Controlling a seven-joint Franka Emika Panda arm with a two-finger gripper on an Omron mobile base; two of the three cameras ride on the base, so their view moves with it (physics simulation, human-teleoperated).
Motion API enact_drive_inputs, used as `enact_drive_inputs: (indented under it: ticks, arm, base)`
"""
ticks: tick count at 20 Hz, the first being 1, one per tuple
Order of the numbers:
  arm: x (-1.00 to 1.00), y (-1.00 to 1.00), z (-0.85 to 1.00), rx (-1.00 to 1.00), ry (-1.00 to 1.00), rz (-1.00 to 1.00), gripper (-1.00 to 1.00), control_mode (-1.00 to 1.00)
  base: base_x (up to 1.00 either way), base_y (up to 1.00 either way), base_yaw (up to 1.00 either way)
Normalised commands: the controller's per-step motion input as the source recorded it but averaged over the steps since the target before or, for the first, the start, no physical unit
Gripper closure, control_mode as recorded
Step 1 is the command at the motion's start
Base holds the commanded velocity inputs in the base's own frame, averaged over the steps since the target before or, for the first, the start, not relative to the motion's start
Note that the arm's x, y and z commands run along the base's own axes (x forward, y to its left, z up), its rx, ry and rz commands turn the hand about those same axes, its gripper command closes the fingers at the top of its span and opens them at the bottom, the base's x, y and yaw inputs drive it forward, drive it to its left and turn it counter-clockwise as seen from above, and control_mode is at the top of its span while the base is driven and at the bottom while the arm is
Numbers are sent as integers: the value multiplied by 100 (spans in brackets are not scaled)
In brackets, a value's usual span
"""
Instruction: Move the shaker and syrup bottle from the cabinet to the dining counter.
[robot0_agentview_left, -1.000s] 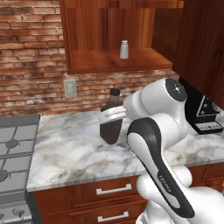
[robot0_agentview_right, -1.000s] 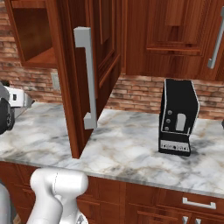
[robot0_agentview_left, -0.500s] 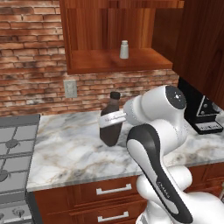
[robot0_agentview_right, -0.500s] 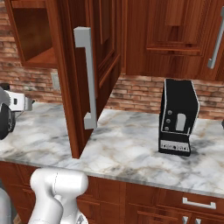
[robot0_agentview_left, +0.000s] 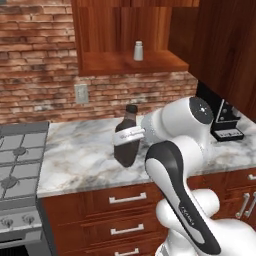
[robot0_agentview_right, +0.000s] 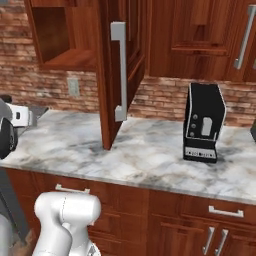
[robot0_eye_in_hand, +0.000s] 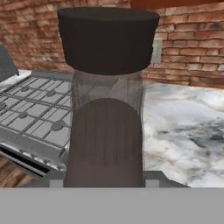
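Observation:
The dark brown syrup bottle (robot0_agentview_left: 125, 152) hangs tilted just above the marble kitchen countertop (robot0_agentview_left: 80, 160), with my gripper (robot0_agentview_left: 136, 133) shut on it around its dark body. In the hand view, the syrup bottle (robot0_eye_in_hand: 107, 140) stands right before the camera, dark cap up, and hides the fingertips. The small pale shaker (robot0_agentview_left: 138, 51) stands upright on the shelf of the open reddish-brown cabinet (robot0_agentview_left: 125, 62), above and behind the bottle. The cabinet door (robot0_agentview_right: 112, 75) swings out over the counter, its silver bar handle (robot0_agentview_right: 119, 70) facing the right base camera. The dining counter is out of view.
A grey stove (robot0_agentview_left: 17, 165) borders the countertop on the left. A black coffee machine (robot0_agentview_right: 202, 122) stands at the back right by the brick wall. A wall outlet (robot0_agentview_left: 80, 93) sits behind the bottle. Wood drawers run below the counter edge.
The bottle has stayed in my grip as my base backed away a little from the countertop. The shaker has stayed put on the shelf.

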Motion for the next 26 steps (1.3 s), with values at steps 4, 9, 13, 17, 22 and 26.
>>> enact_drive_inputs:
  ticks: [4,9,13,17,22,26]
  arm:
    - [0,0,0,0,0,0,100,100]
    - [0,0,0,0,0,0,100,100]
    - [0,0,0,0,0,0,100,100]
    - [0,0,0,0,0,0,100,100]
    - [0,0,0,0,0,0,100,100]
    - [0,0,0,0,0,0,100,100]
  base:
    - [-54,41,2]
    - [-41,46,36]
    - [-20,31,88]
    - [-11,14,100]
    - [-6,5,100]
    - [-5,3,100]
